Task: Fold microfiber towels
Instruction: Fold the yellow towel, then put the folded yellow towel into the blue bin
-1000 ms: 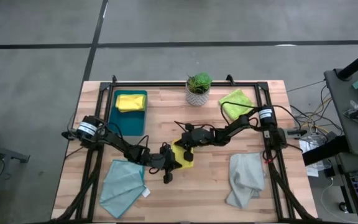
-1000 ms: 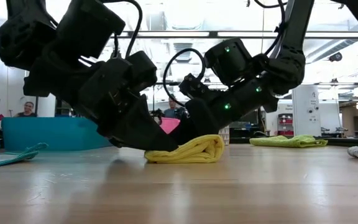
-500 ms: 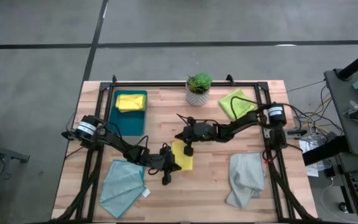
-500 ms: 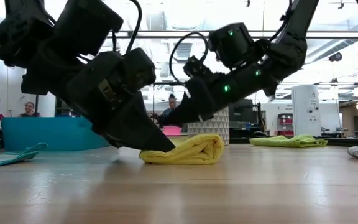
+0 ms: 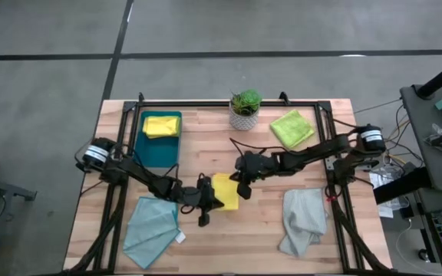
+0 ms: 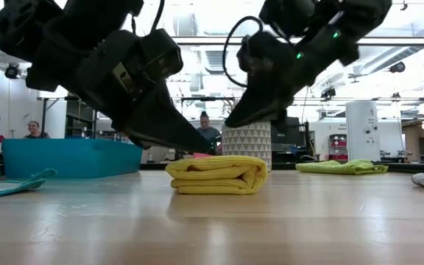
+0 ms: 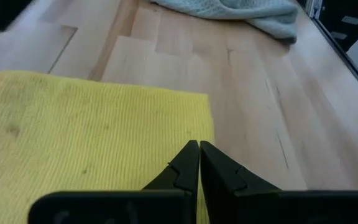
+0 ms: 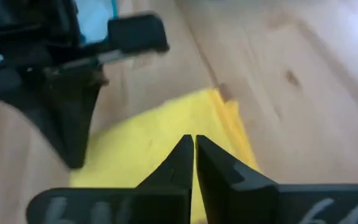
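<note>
My left gripper [image 5: 210, 201] is pressed together, tips just over the near edge of the folded yellow towel [image 5: 225, 191] at centre frame in the high view, holding nothing. My right gripper [image 5: 241, 185] is pinched closed too, hovering at the towel's right side, also empty. The wrist views confirm both: fingers together above yellow cloth, no fabric between them.

The fold sits neat on the wooden table [image 5: 206, 146], layers stacked. The risk, I'd say: if either tip dips back onto the towel and drags sideways, it snags the top layer and peels the fold open. Lifting straight up looks safest.

Lower left, the light teal towel [image 5: 151, 223] lies flat; lower right, the pale grey towel [image 5: 303, 218] is rumpled. Further back, upper left, the dark teal tray [image 5: 158, 149] holds one folded yellow towel [image 5: 159, 126] at its far end, the rest bare. Upper right, the lime green towel [image 5: 291, 127]; between them, a potted plant [image 5: 245, 108].
</note>
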